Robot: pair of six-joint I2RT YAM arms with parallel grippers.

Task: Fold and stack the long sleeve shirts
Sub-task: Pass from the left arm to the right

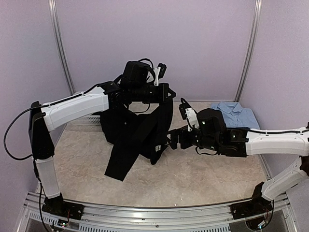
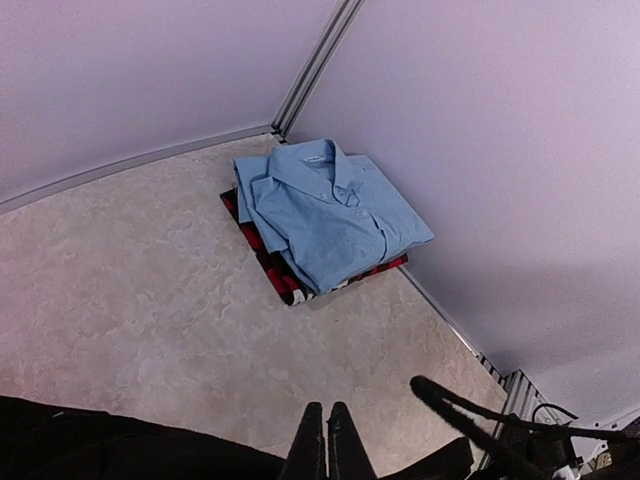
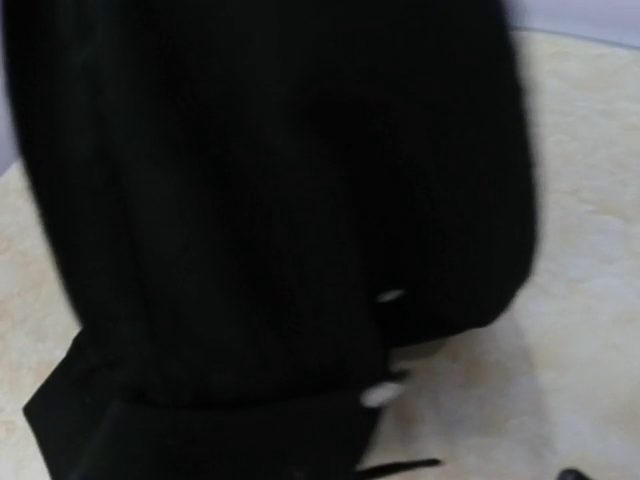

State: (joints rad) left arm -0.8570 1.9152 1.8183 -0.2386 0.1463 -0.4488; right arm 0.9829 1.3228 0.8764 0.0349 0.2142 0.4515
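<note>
The large black shirt [image 1: 140, 135] hangs from my left gripper [image 1: 164, 93], which is raised at the back middle and shut on its upper edge. A sleeve trails down onto the table at front left. In the left wrist view the fingers [image 2: 326, 440] are pressed together, with black cloth [image 2: 100, 445] below them. My right gripper [image 1: 171, 140] is against the hanging shirt's lower right edge. Its fingers are hidden by black fabric [image 3: 250, 200] with white buttons [image 3: 380, 395]. The light blue shirt [image 1: 235, 115] lies folded at the back right, on top of the folded red-and-black shirt [image 2: 268, 262].
A white mesh basket [image 1: 89, 118] stands at the back left, mostly hidden behind the left arm. Purple walls with metal corner posts [image 1: 248, 48] close in the table on three sides. A metal rail [image 1: 154, 212] runs along the near edge.
</note>
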